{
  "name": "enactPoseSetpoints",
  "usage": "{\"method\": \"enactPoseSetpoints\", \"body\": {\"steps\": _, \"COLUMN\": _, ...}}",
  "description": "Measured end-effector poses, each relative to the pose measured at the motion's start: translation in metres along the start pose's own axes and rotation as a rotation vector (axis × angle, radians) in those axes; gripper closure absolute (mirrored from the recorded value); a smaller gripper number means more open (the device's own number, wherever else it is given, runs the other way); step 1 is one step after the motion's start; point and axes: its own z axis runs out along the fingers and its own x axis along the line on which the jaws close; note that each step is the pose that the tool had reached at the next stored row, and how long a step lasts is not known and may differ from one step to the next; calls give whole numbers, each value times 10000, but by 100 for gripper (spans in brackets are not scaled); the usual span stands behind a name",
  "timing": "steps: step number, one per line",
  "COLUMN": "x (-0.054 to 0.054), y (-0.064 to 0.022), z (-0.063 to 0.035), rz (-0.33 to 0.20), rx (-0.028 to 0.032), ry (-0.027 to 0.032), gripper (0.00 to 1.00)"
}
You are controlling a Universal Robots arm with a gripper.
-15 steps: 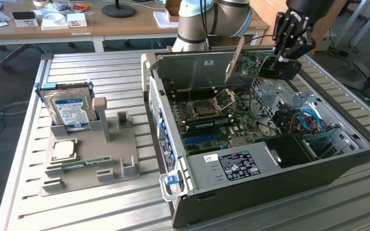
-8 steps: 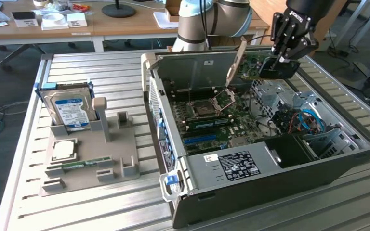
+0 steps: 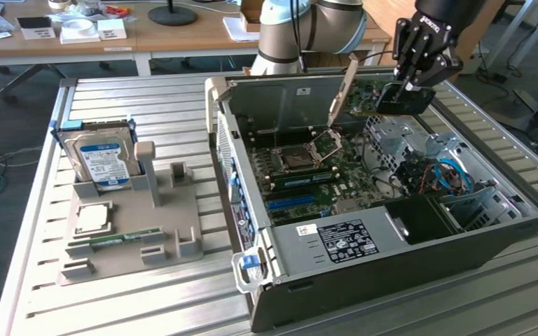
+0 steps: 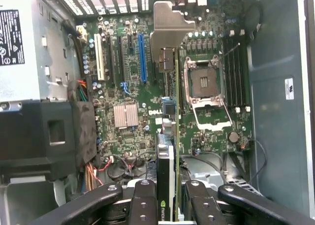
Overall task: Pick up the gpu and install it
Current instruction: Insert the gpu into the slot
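Now: gripper [image 3: 402, 89] fingers [image 4: 143, 205] pinch gpu [image 3: 363, 94] at one end. Card hangs on edge above open case [image 3: 381, 280], not seated. Long axis runs away from fingers toward bracket, parallel to motherboard [image 4: 128, 87] slots [image 4: 142, 57], between blue slot and socket.

1. I read "DELL" in white on the motherboard [image 4: 147, 131], just beside the silver heatsink [image 4: 126, 115].
2. Green Nvidia eye logo on the gpu [image 4: 165, 171].
3. Power supply sticker [image 4: 11, 30] and hard drive label [image 3: 101, 157]: print too small to read.
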Motion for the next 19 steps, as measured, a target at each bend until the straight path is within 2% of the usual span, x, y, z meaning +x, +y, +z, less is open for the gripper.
{"method": "enactPoseSetpoints", "body": {"steps": 9, "x": 21, "y": 183, "z": 6, "rz": 1, "rx": 43, "ry": -4, "gripper": 73}}
{"method": "enactPoseSetpoints", "body": {"steps": 15, "x": 22, "y": 199, "z": 7, "rz": -15, "rx": 50, "ry": -4, "gripper": 73}}
{"method": "enactPoseSetpoints", "body": {"steps": 19, "x": 22, "y": 199, "z": 8, "rz": -375, "rx": 57, "ry": 7, "gripper": 73}}
